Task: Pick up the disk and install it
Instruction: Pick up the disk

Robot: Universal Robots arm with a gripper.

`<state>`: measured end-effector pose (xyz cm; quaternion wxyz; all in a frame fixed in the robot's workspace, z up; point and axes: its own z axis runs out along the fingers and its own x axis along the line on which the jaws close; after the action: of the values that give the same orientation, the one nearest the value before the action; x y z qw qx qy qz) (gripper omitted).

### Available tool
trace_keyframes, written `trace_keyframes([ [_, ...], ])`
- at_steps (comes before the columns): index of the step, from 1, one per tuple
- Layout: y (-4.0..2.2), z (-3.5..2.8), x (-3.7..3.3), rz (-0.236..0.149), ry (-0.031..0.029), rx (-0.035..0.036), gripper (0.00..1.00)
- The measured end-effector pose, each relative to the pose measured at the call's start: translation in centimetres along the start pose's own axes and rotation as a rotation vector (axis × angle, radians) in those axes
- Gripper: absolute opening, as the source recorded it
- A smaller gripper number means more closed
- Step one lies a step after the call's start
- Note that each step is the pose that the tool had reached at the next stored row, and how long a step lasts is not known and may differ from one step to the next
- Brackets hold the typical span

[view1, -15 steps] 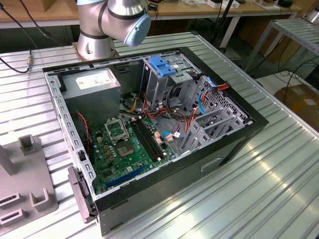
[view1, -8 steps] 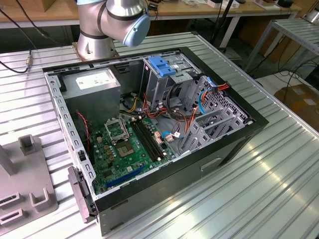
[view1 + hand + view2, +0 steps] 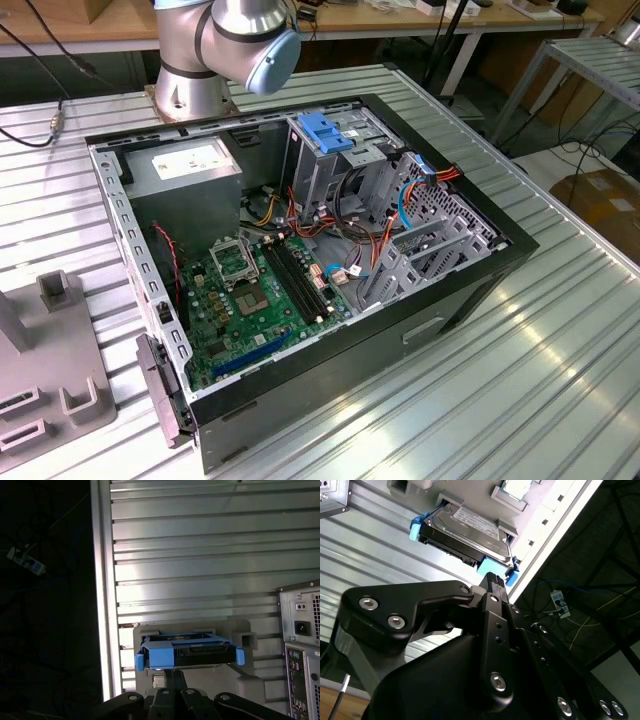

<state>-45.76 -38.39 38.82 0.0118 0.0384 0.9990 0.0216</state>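
Second wrist view: the black gripper hovers at the blue carrier end of the disk, which stands upright in a grey holder on the ribbed metal table. Its grasp is clenched on nothing.

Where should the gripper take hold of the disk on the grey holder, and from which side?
Take the disk by its blue-framed end facing the gripper, probably pinching across its thin thickness. It stands upright on the grey holder with that end exposed, so a straight approach from the gripper's side suits.
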Motion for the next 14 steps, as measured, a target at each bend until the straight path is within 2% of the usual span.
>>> trace_keyframes([
  [11,0.0,0.0,0.01,-0.002,0.0,0.0,0.1],
  [14,0.0,0.0,0.02,-0.04,0.0018,-0.0009,0.1],
])
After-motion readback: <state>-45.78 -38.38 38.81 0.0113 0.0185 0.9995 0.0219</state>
